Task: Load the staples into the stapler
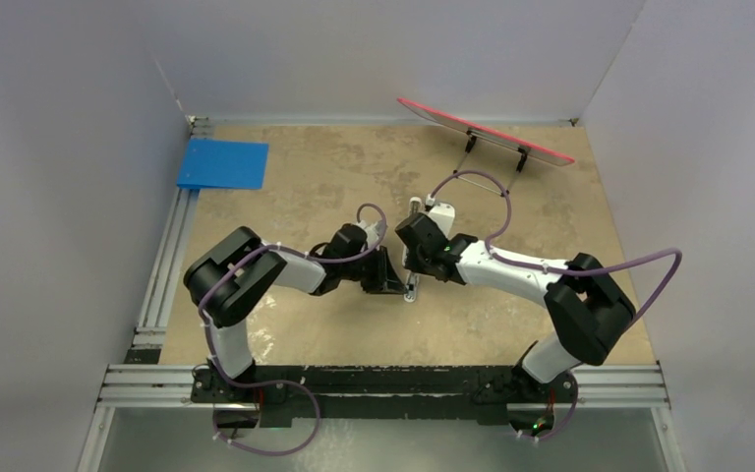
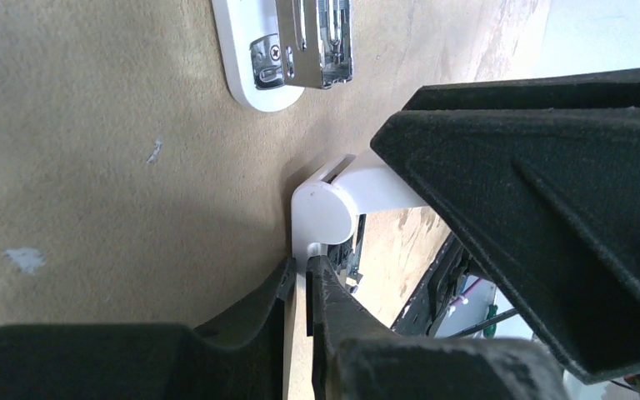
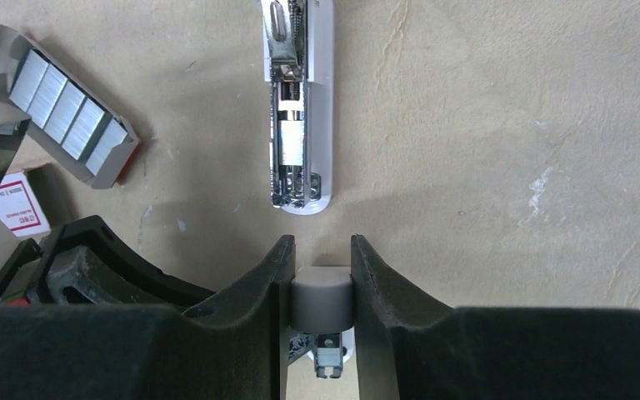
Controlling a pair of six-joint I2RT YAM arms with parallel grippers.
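The white stapler [image 3: 300, 108] lies open on the table with its metal channel facing up; it also shows in the left wrist view [image 2: 287, 50] and the top view [image 1: 411, 291]. My right gripper [image 3: 321, 254] is shut on the raised white arm of a second stapler. My left gripper [image 2: 302, 265] is closing on the white base of that same second stapler. The staples [image 3: 67, 112], several grey blocks, lie in an open tray to the left, apart from both grippers. In the top view both grippers [image 1: 393, 280] [image 1: 413, 258] meet mid-table.
A red-and-white box [image 3: 17, 204] lies beside the tray. A blue sheet [image 1: 223, 163] lies at the back left. A red board on a stand [image 1: 487, 133] is at the back right. Aluminium rails [image 1: 162, 265] run along the left edge. White walls enclose the table.
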